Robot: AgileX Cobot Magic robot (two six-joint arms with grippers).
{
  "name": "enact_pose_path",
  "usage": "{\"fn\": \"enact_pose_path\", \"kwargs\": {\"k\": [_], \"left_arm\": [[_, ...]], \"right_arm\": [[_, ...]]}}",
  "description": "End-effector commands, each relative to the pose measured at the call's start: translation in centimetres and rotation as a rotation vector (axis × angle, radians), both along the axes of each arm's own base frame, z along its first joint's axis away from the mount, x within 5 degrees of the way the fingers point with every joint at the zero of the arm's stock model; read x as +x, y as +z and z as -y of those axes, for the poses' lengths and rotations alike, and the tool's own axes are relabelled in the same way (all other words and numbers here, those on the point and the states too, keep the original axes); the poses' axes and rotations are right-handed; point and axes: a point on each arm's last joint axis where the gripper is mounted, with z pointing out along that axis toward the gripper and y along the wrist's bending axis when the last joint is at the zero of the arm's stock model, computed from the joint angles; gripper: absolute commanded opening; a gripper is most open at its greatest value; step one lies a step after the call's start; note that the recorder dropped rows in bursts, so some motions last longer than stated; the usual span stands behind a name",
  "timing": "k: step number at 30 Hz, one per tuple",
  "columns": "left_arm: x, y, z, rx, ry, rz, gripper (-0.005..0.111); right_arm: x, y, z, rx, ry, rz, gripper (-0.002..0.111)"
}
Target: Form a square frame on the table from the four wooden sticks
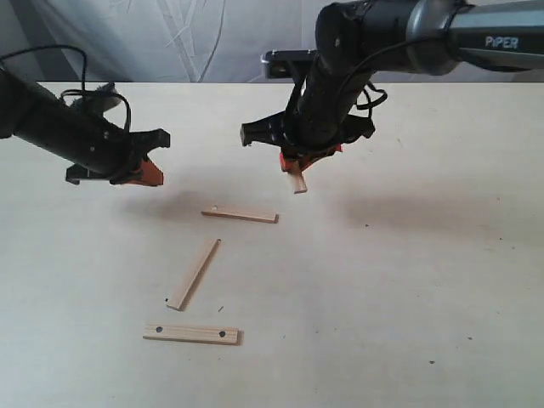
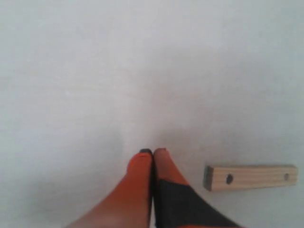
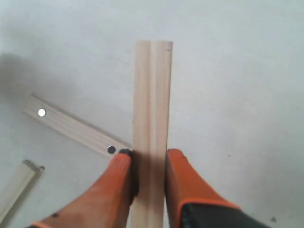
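Observation:
My right gripper (image 1: 297,166) hangs above the table (image 1: 408,280), shut on one wooden stick (image 1: 297,182). In the right wrist view that stick (image 3: 152,104) runs straight out between the orange fingers (image 3: 116,185), with the gripper (image 3: 149,154) clamped on its sides. Three more sticks lie on the table: one just below the right gripper (image 1: 240,215), a slanted one (image 1: 194,273), and a holed one nearest the front (image 1: 191,333). My left gripper (image 1: 140,172) hovers at the left, shut and empty (image 2: 153,152), beside a stick with holes (image 2: 251,177).
A wrinkled white cloth (image 1: 170,38) hangs behind the table's far edge. The right wrist view also shows a holed stick (image 3: 71,127) and the end of another stick (image 3: 16,187) lying under the held one.

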Motion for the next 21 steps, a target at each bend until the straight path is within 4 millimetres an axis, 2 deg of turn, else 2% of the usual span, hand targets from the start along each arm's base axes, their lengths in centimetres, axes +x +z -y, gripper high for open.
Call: {"fn": "enact_pose_path", "kwargs": {"k": [1, 5, 8, 14, 17, 21], "left_arm": [[-1.3, 3.6, -0.9, 0.042, -0.004, 0.080, 0.000], [-4.2, 5.5, -1.2, 0.098, 0.025, 0.121, 0.000], [-6.5, 6.2, -1.4, 0.135, 0.070, 0.159, 0.000], [-9.7, 6.9, -1.7, 0.179, 0.124, 0.207, 0.000], [-10.3, 6.8, -1.7, 0.190, 0.136, 0.214, 0.000], [-10.9, 6.0, -1.9, 0.204, 0.153, 0.199, 0.000]], "right_arm": [[-1.1, 0.4, -0.2, 0.020, -0.092, -0.087, 0.000], [-3.3, -2.1, -3.2, 0.019, -0.088, -0.092, 0.000], [-4.5, -3.1, -4.7, -0.005, -0.032, -0.075, 0.000], [-5.1, -4.6, -4.9, -0.060, -0.012, -0.125, 0.000], [-5.1, -5.2, -4.9, -0.071, -0.016, -0.136, 0.000], [-5.0, -7.2, -4.7, -0.100, -0.056, -0.175, 0.000]]}}
